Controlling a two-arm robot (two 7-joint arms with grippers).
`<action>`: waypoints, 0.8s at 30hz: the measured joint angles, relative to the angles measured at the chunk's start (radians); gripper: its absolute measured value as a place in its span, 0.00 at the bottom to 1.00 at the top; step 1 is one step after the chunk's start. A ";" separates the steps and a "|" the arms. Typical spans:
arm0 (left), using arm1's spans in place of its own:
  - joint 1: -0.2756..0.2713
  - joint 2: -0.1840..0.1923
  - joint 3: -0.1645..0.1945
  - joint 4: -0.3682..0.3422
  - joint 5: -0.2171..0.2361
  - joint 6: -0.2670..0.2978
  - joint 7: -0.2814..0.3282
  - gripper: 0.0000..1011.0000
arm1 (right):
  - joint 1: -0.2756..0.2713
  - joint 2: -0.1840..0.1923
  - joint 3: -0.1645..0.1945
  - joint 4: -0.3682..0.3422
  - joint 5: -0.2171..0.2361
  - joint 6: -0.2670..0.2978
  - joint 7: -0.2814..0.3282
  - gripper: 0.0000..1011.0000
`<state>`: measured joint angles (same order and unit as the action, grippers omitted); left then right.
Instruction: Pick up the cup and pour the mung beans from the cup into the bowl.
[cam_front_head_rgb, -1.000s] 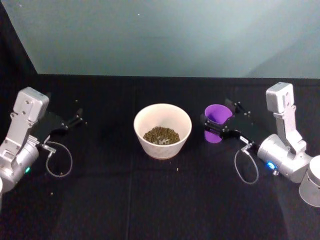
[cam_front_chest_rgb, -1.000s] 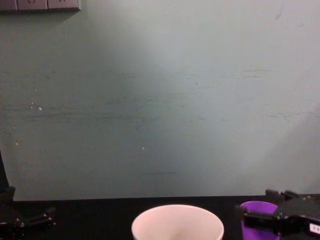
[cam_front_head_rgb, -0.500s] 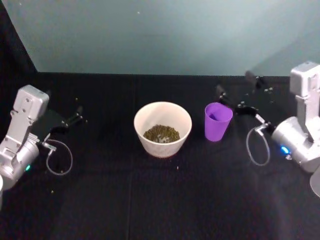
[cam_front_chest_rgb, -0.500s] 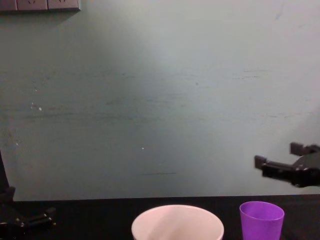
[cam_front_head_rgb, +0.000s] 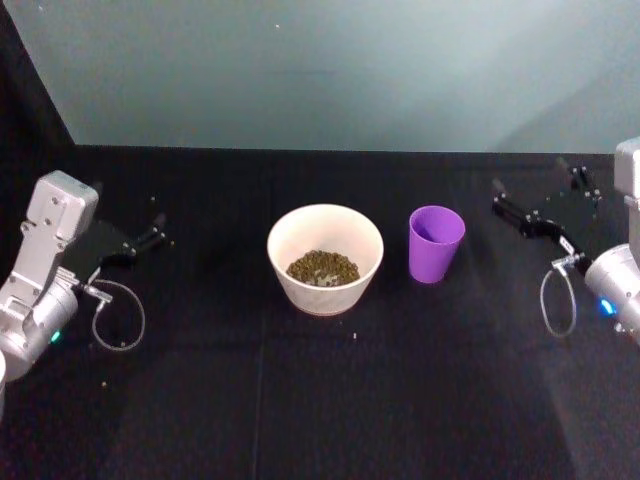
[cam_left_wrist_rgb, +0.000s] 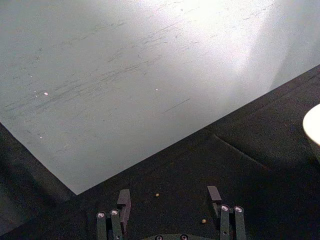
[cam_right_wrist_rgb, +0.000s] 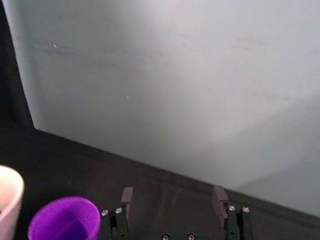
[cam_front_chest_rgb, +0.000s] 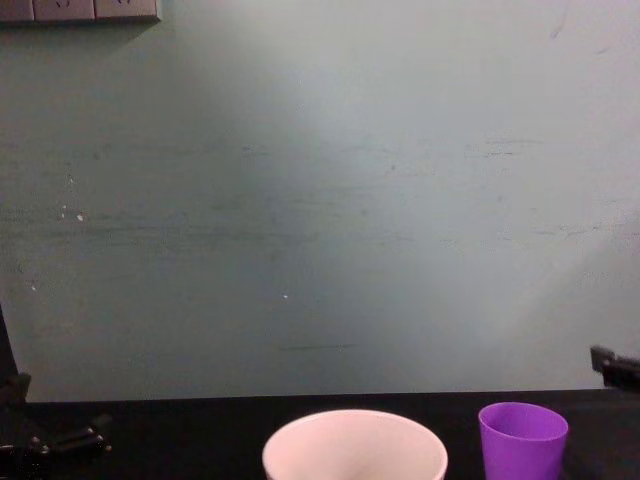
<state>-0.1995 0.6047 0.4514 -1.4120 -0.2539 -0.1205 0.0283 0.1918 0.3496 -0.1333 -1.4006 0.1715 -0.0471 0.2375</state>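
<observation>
**Standing upright beside the bowl: cup free, both claws spread**

Sitting at centre-right of the head view, the cup (cam_front_head_rgb: 436, 243) is standing upright on the black desk (cam_front_head_rgb: 320, 400), just right of the bowl (cam_front_head_rgb: 325, 258), near it but not touching. In the chest view the two are showing at the bottom edge, cup at lower right.

Handling, as a judgement: the cup is looking like thin smooth plastic, so prob. light, a bit slick, w/ walls that may flex under a hard squeeze. It is tapering downward, so a pinch low on the wall could slide; taking it across the mid-to-upper wall, from the side, seems safest. Its inside is reading as plain purple, no beans visible from this angle, so it is likely very light and easy to knock over.

Looks: purple, handleless, narrower than the bowl. The bowl is white, round, thin-rimmed, and is holding a layer of mung beans (cam_front_head_rgb: 322, 269) at its bottom. A few stray beans are lying on the desk nearby.

The right claw (cam_front_head_rgb: 545, 200) is hanging at the right edge of the head view, well apart from the cup, fingers spread and holding nothing. The left claw (cam_front_head_rgb: 150, 237) is sitting at mid-left, also spread and empty, parked.
</observation>
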 joint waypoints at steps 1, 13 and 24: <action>0.000 0.000 0.000 0.000 0.000 0.000 0.000 0.99 | 0.000 -0.001 0.002 0.007 -0.002 0.002 0.000 0.99; 0.000 0.000 0.000 0.000 0.000 0.000 0.000 0.99 | 0.010 -0.019 0.001 0.110 -0.023 0.010 0.026 0.99; 0.000 0.000 0.000 0.000 0.000 0.000 0.000 0.99 | 0.020 -0.026 0.003 0.126 -0.032 0.005 0.038 0.99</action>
<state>-0.1995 0.6047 0.4514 -1.4120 -0.2539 -0.1205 0.0283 0.2113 0.3232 -0.1299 -1.2747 0.1398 -0.0426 0.2756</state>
